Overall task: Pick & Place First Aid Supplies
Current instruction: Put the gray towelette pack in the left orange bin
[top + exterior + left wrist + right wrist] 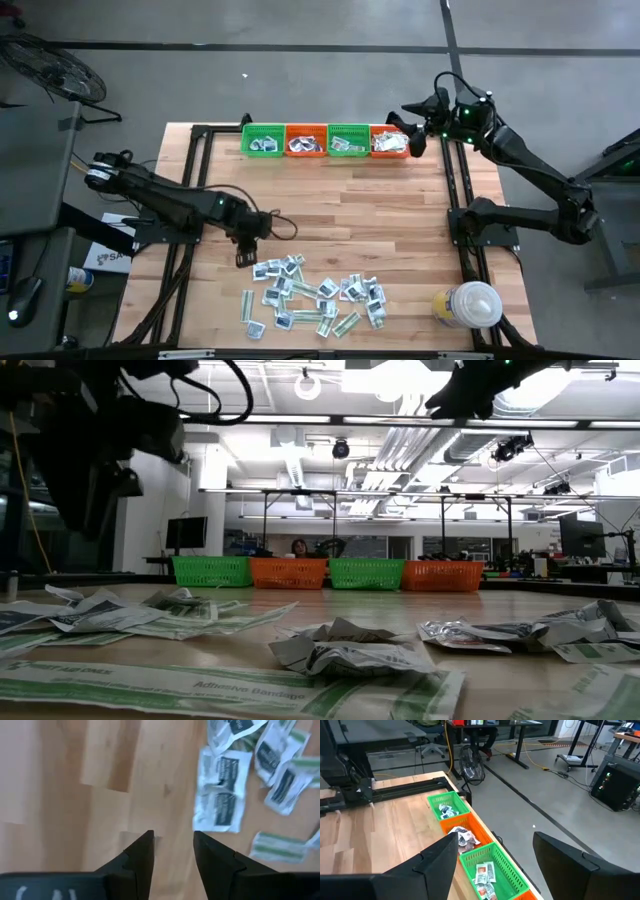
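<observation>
— Starting at the near edge of the counter [400, 230], what lay there?

— The first aid supplies [312, 298] sat in a loose scatter: small white packets with dark print and narrow pale-green strips, some overlapping. A white lidded container [470, 304] stood well apart from them toward the right corner.

— And the left tool?

— The left tool [243, 258] hovered just beside the heap, on its left edge and a little farther back. In its wrist view the two dark fingers [142, 855] stood parted with bare wood showing between them, pinching nothing. A joined pair of white packets [222, 795] lay just off to one side of the gap, not within it.

— So which step was that?

— I'd judge it the reach for the next packet, grasp not yet made. The next move called for shifting the tool sideways until a packet edge sat between the fingers, lowering to the wood, then pressing shut on a single packet rather than raking several.

— And farther back?

— Four baskets ran in a row along the far edge: green basket [263, 140], orange basket [305, 140], second green basket [348, 140], second orange basket [388, 142]. Each already held a few packets. The right tool [412, 138] hung at the right end of that row, by the second orange basket, fingers spread wide and empty. It seemed to be waiting.
</observation>
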Robot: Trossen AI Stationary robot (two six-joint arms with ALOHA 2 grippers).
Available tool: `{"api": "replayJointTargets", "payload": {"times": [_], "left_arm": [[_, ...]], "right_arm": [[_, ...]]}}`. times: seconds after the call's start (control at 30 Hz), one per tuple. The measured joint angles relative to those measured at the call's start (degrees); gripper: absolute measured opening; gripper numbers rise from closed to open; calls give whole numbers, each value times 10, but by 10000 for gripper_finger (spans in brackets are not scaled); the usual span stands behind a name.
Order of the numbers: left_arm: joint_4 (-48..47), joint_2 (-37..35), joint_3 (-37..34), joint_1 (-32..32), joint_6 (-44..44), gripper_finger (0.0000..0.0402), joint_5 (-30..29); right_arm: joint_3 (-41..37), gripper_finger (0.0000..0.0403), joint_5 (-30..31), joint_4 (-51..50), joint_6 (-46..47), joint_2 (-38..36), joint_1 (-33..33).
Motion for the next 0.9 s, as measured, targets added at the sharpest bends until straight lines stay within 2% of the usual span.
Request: {"api": "replayJointTargets", "payload": {"times": [0.1, 0.2, 0.47, 0.67, 0.8, 0.9], "left_arm": [[57, 0, -20, -34, -73, 135, 3], [98, 0, -35, -70, -157, 135, -26], [94, 3, -37, -155, -389, 135, -98], [99, 46, -37, -202, -606, 135, -76], [137, 79, -37, -209, -677, 135, -66], [175, 97, -37, -207, -687, 135, -68]], "right_arm": [[0, 252, 0, -3, 0, 0, 9], [0, 252, 0, -2, 0, 0, 19], [0, 252, 0, -2, -2, 0, 42], [0, 252, -1, -6, -2, 0, 59], [0, 252, 0, -7, -2, 0, 67], [0, 252, 0, -8, -1, 0, 73]]}}
